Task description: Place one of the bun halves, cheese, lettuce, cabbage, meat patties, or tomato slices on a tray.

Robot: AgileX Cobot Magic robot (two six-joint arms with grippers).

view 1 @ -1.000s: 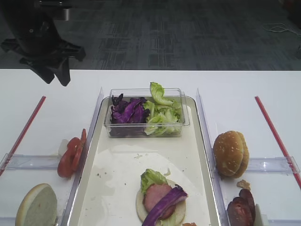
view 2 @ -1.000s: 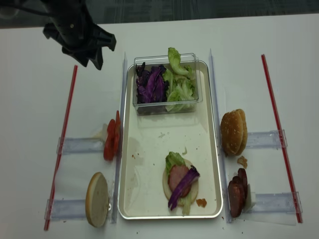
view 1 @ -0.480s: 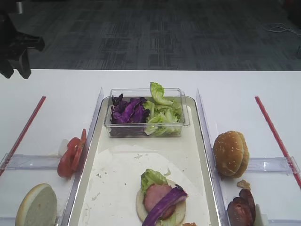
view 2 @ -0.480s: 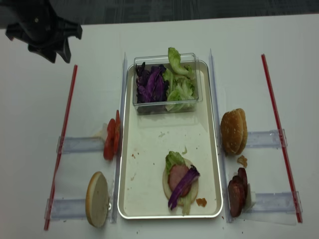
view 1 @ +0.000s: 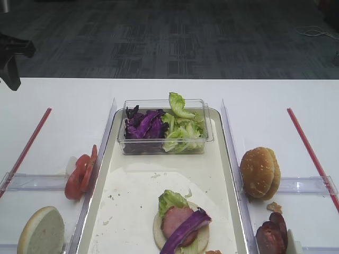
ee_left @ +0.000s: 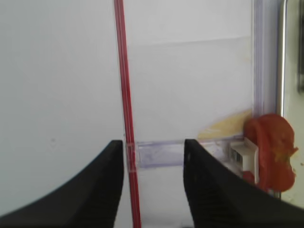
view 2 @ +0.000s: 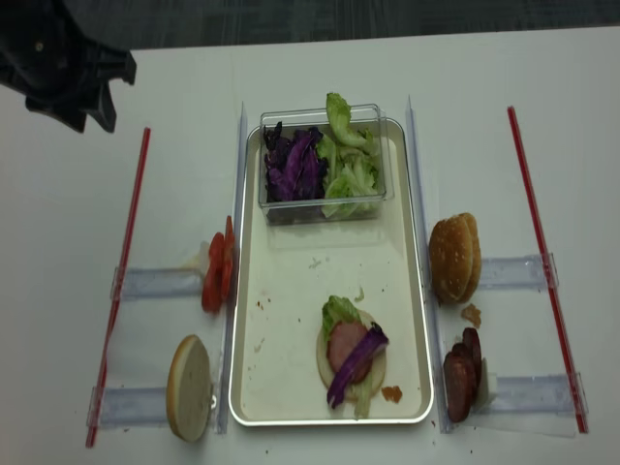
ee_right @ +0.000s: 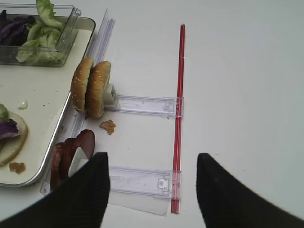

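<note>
1. Plainly, the left gripper (ee_left: 152, 183) hangs with its jaws apart and nothing between them, off beyond the red strip (ee_left: 124, 109). The tomato slices (ee_left: 270, 152) stand on edge in their clear holder (ee_left: 190, 153) off to its right, just outside the tray (view 2: 291, 387).
2. The right gripper (ee_right: 151, 190) also stands spread and empty. The meat patties (ee_right: 71, 154) lie just to its left and the sesame bun halves (ee_right: 91, 88) ahead-left — both on edge, faces toward the tray.
3. My judgement: the right arm is nearer its stock. A patty's flat faces already face the two fingers, so the wrist would need hardly any turn.
4. On the tray a stack already sits — pale bun, lettuce (view 1: 170, 201), pink patty, cabbage (view 1: 185, 228) strip.
5. A small plain white block shows by the tomatoes; nothing readable.
</note>
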